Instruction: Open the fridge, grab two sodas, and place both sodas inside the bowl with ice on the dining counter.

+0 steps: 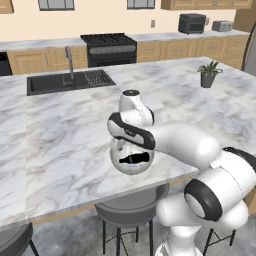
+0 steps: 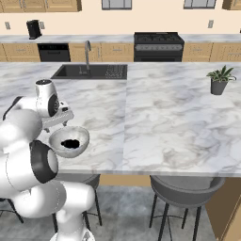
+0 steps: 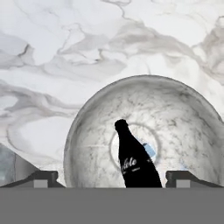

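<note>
Hovering two-finger gripper [image 3: 112, 186], jaws apart, empty, over round silver-grey bowl [image 3: 175, 105] on marble dining counter [image 1: 60, 140] | dark soda bottle [image 3: 135, 164] lies inside bowl | likely light, stiff, slippery; grip mid-body

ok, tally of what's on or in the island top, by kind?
bowl: 1
dark bottle, inside the bowl: 1
potted plant: 1
sink: 1
faucet: 1
Total: 5
</note>
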Robot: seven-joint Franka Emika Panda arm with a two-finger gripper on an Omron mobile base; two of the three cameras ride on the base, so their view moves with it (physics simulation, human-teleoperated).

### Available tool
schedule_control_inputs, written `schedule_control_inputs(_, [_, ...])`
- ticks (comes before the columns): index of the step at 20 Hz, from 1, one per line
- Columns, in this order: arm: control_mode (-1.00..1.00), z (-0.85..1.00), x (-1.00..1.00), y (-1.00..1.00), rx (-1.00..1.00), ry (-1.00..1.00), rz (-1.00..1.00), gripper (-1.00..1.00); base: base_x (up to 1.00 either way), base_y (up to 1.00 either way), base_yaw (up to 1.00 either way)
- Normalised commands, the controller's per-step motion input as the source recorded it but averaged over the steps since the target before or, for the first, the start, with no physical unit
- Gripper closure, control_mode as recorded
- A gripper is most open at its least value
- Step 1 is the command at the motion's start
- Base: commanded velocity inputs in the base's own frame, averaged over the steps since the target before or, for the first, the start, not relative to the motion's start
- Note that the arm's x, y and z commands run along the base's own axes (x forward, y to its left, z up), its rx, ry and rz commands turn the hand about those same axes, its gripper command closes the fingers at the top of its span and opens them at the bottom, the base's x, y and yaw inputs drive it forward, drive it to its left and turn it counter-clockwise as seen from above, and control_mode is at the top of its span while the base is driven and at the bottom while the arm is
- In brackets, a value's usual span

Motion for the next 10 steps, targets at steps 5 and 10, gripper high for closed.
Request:
schedule_control_inputs(5, [-1.00,0.54,-0.60,-0.21,0.00,-0.07,0.00,-1.00,0.00,0.00,0.00])
schedule_control_inputs(10, [-1.00,0.47,-0.80,-0.47,0.04,-0.07,-0.03,-1.00,0.00,0.00,0.00])
